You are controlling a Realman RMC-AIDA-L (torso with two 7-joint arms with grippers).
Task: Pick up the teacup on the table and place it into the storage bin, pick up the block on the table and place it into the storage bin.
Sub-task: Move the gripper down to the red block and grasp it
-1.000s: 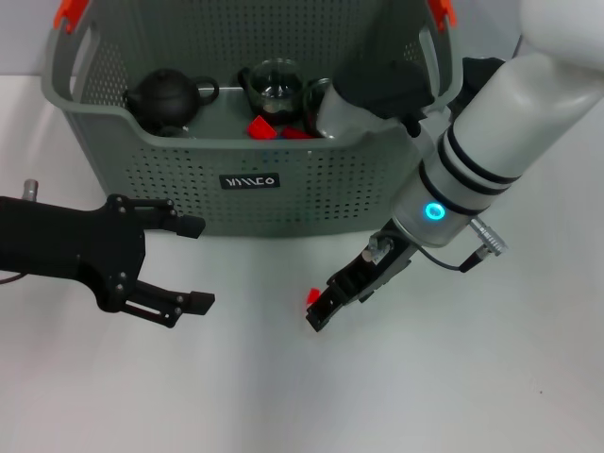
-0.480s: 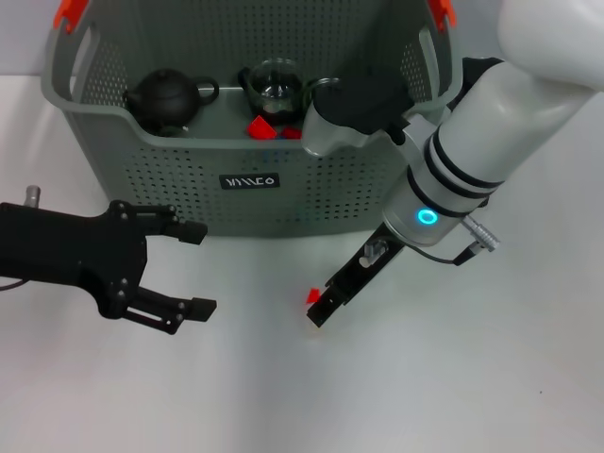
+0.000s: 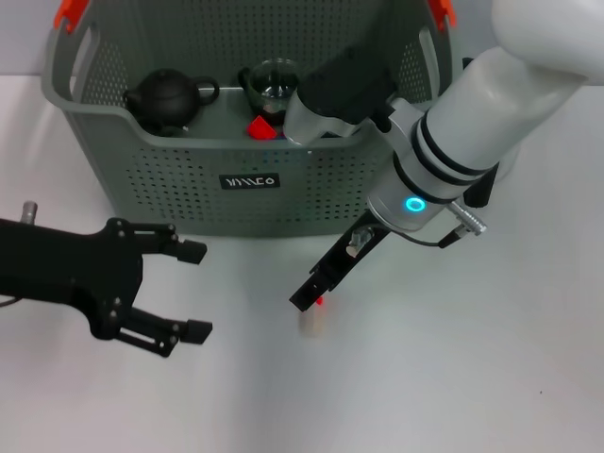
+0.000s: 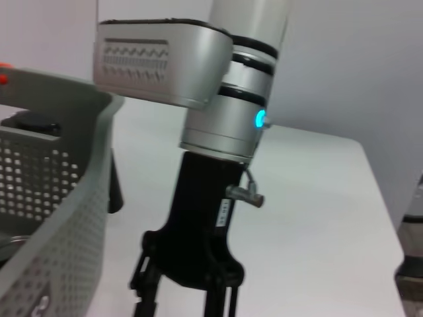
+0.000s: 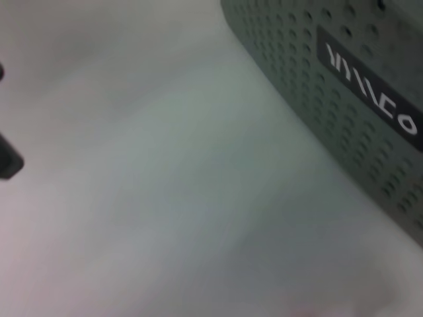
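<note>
Head view puts the right pincer [image 3: 310,300] low over the white counter [image 3: 491,377], just in front of the storage bin [image 3: 245,193]. Its dark fingers slant down and toward the robot's left. They are apart, though this is hard to tell from this angle. Right at their tips a small spot of red shows, which I take to be the block [image 3: 322,301], with a pale patch on the counter just beneath it. The block is mostly hidden by the fingers, so its long axis cannot be read. It lies at the fingertips or between them; it is not yet gripped.

The right arm is plainly the nearer one. The left pincer [image 3: 192,291] hovers over the counter well to the robot's left, its two fingers spread wide and holding nothing.

Behind both, the storage bin stands with its black label facing the robot and orange clips on its handles. Inside it are a dark teapot [image 3: 166,96], a glass cup [image 3: 273,80] and a red piece [image 3: 261,126]. The glass cup is probably the task's teacup, already in place. If so, the block is the last item, and the coming move is to settle the open fingers around it, still low at the counter.
</note>
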